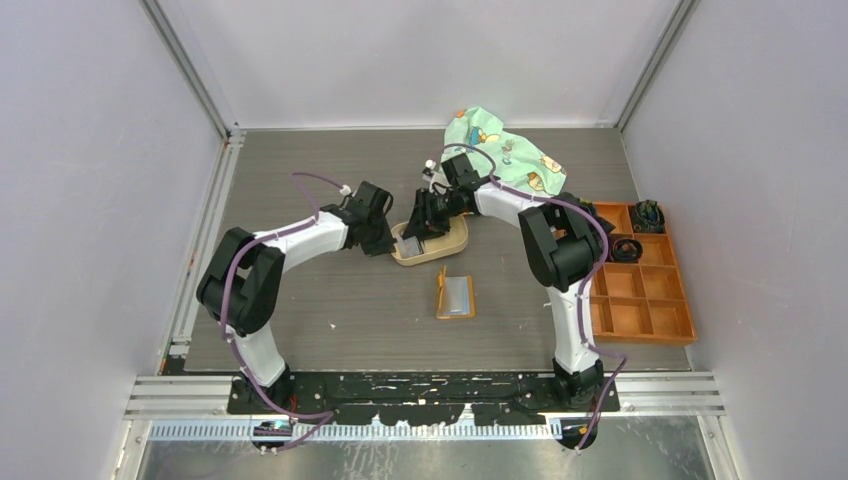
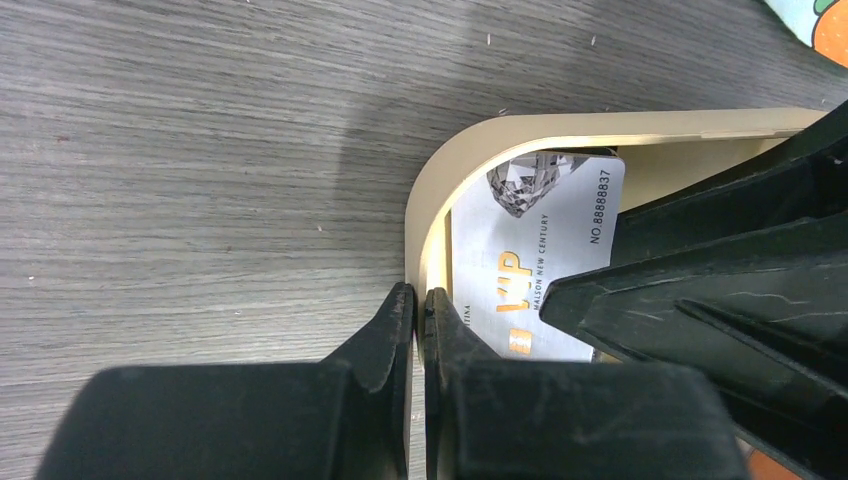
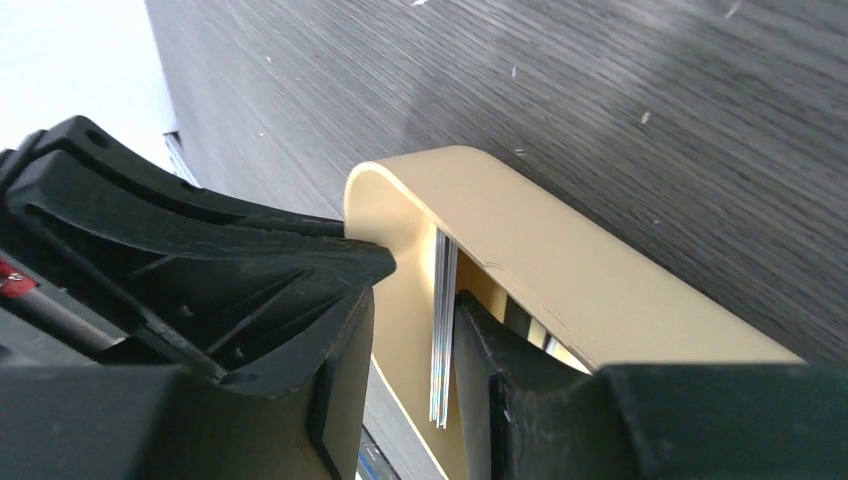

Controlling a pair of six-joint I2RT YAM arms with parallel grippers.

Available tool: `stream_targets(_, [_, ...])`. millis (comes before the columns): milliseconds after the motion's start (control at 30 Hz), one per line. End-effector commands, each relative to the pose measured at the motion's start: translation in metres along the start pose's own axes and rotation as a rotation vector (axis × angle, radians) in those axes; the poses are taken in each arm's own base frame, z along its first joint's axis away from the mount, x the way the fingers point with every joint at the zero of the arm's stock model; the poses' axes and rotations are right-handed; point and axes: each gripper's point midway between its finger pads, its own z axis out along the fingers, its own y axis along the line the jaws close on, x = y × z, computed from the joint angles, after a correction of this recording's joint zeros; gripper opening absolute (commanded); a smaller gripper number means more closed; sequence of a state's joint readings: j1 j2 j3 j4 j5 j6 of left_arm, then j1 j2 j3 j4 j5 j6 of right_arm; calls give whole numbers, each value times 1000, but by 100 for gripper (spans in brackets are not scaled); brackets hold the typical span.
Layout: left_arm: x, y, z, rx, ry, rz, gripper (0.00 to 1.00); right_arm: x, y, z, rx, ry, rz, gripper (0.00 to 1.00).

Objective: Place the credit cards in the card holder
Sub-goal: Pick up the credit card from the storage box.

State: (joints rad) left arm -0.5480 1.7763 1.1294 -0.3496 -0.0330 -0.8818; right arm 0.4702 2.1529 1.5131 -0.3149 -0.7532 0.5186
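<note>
A small stack of credit cards (image 3: 441, 330) stands on edge inside the oval tan tray (image 3: 560, 250); in the left wrist view the top card (image 2: 540, 240) is whitish with orange "VIP" print. My right gripper (image 3: 415, 300) is down in the tray and open. The cards stand between its fingers, against the right finger and apart from the left one. My left gripper (image 2: 418, 305) is shut on the tray's left rim (image 2: 420, 215). The orange card holder (image 1: 456, 296) lies on the table in front of the tray, apart from both grippers, with a pale grey face showing on top.
A green patterned cloth (image 1: 500, 150) lies at the back, behind the right arm. An orange compartment box (image 1: 640, 290) sits at the right with dark items in its far cells (image 1: 648, 213). Metal rails edge the table.
</note>
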Motion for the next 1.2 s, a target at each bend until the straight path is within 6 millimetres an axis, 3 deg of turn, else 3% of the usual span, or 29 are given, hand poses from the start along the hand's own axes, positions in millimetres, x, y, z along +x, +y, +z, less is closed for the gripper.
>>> stream_targets(0, [-23, -31, -12, 92, -57, 1, 0, -1, 3, -4, 66, -1, -90, 40])
stream_targets(233, [-24, -29, -17, 66, -59, -8, 0, 8, 6, 13, 61, 53, -125, 36])
stream_targets(533, [-28, -25, -27, 37, -88, -5, 1, 7, 18, 13, -26, 67, -126, 1])
stream_targets(833, [-32, -17, -40, 19, -127, 11, 36, -14, 14, -20, -74, 39, -146, 1])
stream_targets(1067, [-44, -21, -58, 55, -178, 75, 40, -7, 7, -22, -80, 66, -139, 4])
stream_targets(1167, [-49, -18, -67, 74, -216, 87, 40, -7, 5, -20, -76, 70, -136, 11])
